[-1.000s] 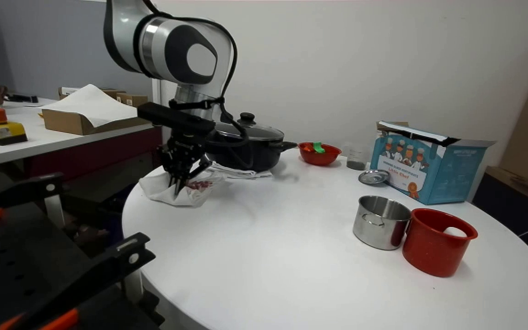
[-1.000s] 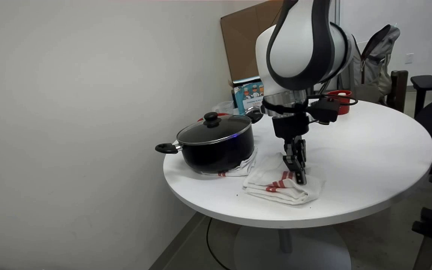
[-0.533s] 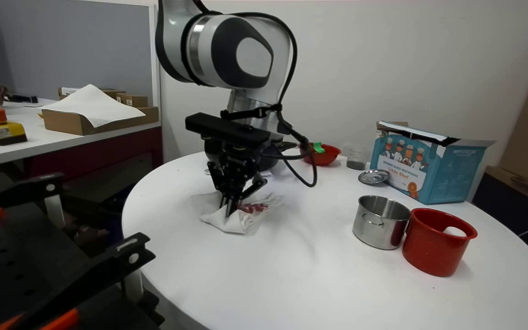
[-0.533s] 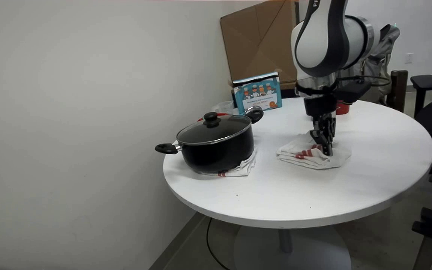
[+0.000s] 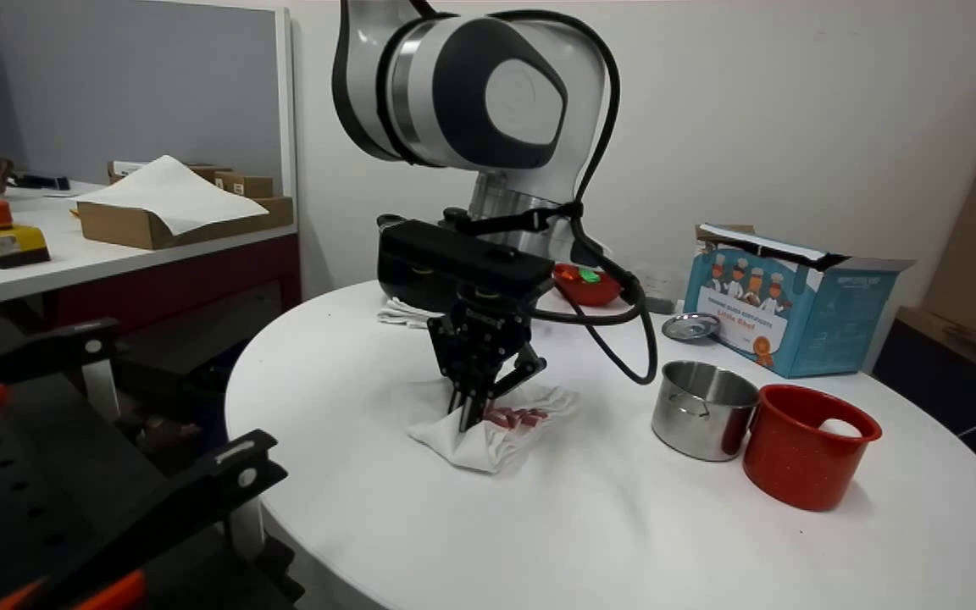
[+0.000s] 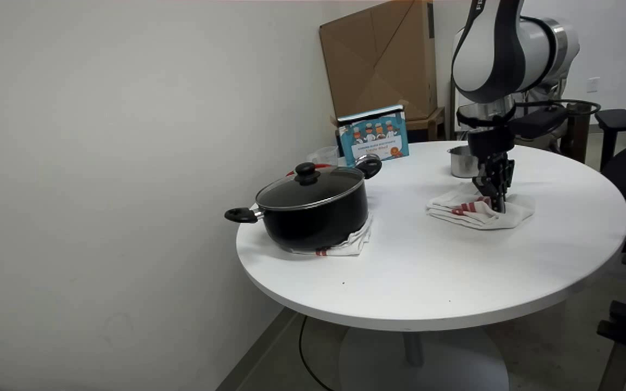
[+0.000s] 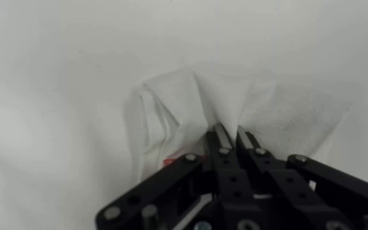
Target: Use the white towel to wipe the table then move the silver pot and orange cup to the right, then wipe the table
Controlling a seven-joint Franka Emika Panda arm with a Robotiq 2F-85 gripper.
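My gripper [image 5: 466, 420] points down with its jaws pinching a fold of the white towel [image 5: 473, 449], which lies bunched on the white round table [image 5: 352, 517]. Red stripes [image 6: 468, 208] show on the cloth beside the fingers. In the wrist view the fingertips of the gripper [image 7: 230, 129] have a white fold between them. To the right in an exterior view stands the silver pot [image 5: 691, 428], upright, apart from the towel. Close against it is the orange cup [image 5: 797, 470], with a white object inside. The arm hides that cup in an exterior view where the silver pot [image 6: 462, 164] shows.
A large black lidded pot [image 6: 315, 222] rests on another striped cloth [image 6: 348, 247]. Near the wall are a shallow red bowl [image 5: 587, 291], a clear container [image 5: 662, 292], a small metal lid [image 5: 691, 327] and a blue box [image 5: 780, 313]. A cable loop [image 5: 645, 339] hangs from the arm.
The gripper and towel have slid together across the table, away from the black pot's side and towards the silver pot. The pot and cup have stayed in place.
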